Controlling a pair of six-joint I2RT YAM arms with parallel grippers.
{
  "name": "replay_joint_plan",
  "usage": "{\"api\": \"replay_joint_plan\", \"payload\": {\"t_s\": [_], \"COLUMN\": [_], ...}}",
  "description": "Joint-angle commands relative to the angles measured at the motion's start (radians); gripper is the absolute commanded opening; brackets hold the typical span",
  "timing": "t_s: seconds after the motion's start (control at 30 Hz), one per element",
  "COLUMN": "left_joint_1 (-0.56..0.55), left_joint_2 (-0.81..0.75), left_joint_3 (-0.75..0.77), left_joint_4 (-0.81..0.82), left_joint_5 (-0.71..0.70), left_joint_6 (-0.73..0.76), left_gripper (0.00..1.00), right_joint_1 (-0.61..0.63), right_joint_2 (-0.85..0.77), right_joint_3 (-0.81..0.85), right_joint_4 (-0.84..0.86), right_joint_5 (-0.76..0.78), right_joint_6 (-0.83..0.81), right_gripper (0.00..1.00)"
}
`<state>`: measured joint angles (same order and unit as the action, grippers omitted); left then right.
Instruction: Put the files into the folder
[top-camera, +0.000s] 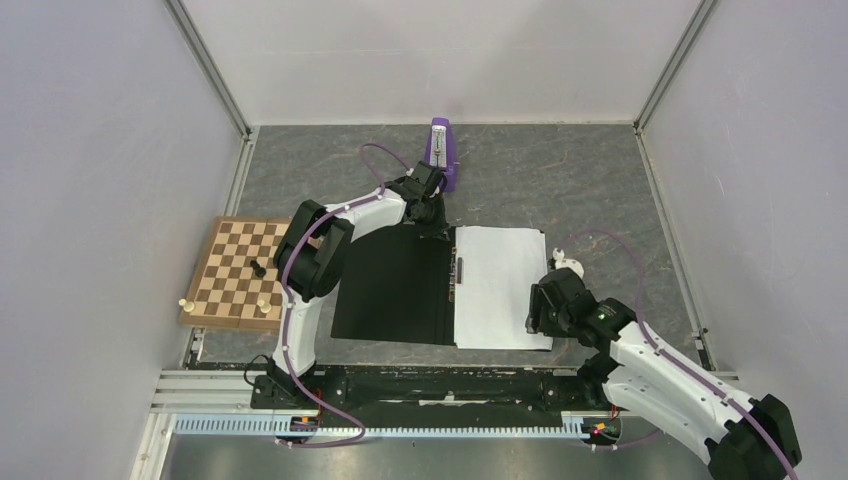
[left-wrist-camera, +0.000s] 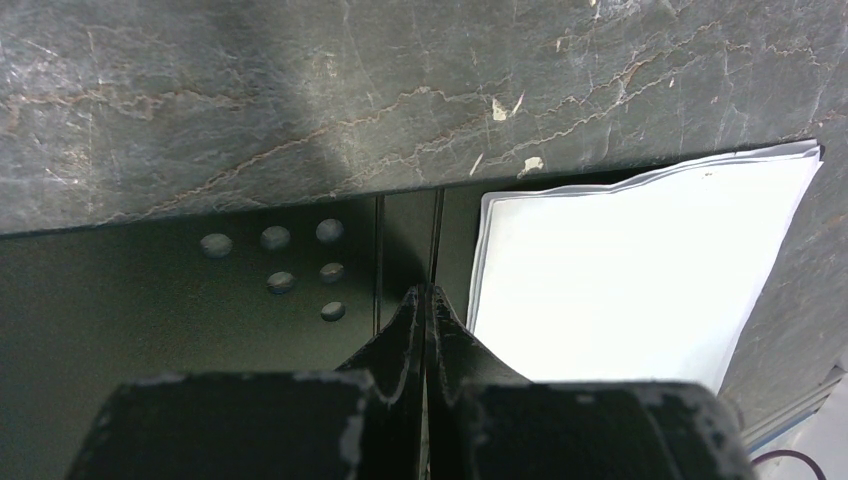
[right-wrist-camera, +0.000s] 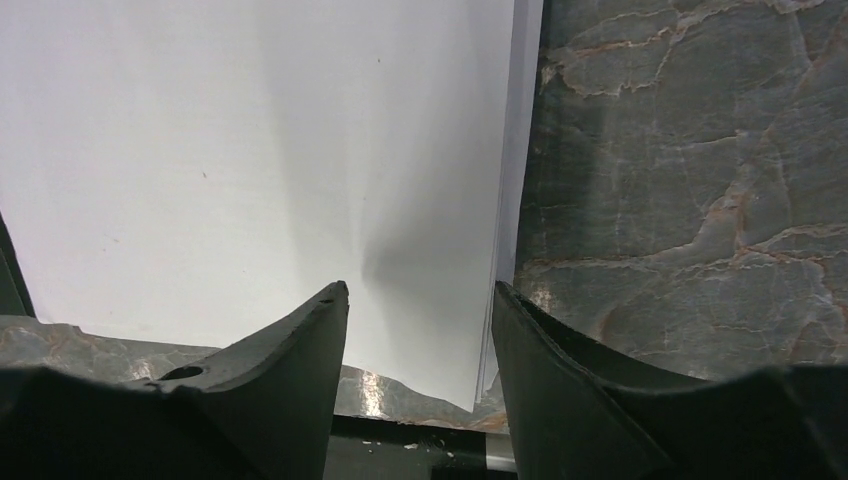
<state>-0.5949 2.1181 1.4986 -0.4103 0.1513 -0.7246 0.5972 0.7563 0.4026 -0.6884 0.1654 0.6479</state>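
The folder lies open and flat on the table, black inside up, with its metal spine clip down the middle. The files, a stack of white sheets, lie on its right half. My left gripper is shut and empty at the folder's far edge, its tips over the spine strip, with the folder to their left and the files to their right. My right gripper is open at the stack's near right corner; the files show between its tips.
A brown chessboard with a few pieces sits left of the folder. A purple upright object stands at the back, just behind the left gripper. A small white piece lies right of the files. A metal rail runs along the near edge.
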Motion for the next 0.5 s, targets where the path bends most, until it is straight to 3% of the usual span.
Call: {"api": "replay_joint_plan", "payload": {"t_s": [0.0,0.13,0.33,0.47], "left_joint_1": [0.007,0.006,0.007,0.007], "left_joint_2": [0.039,0.04,0.035,-0.001], "left_joint_3": [-0.022,-0.021,-0.013,-0.009], "left_joint_4": [0.005,0.005,0.0,-0.021], "left_joint_5": [-0.027,-0.025,-0.018,-0.006], "left_joint_6": [0.014,0.014,0.024,0.04], "left_gripper": [0.02,0.02,0.02,0.05], "right_joint_1": [0.047,0.056,0.054,0.056], "right_joint_2": [0.007,0.002,0.022,0.064], "right_joint_3": [0.034,0.053,0.116,0.202], "right_joint_4": [-0.028,-0.053,-0.091,-0.045], "right_joint_5": [0.056,0.096,0.189,0.166], "right_joint_6": [0.04,0.036,0.01,-0.026], "right_gripper": [0.57,0.58,0.73,0.75]}}
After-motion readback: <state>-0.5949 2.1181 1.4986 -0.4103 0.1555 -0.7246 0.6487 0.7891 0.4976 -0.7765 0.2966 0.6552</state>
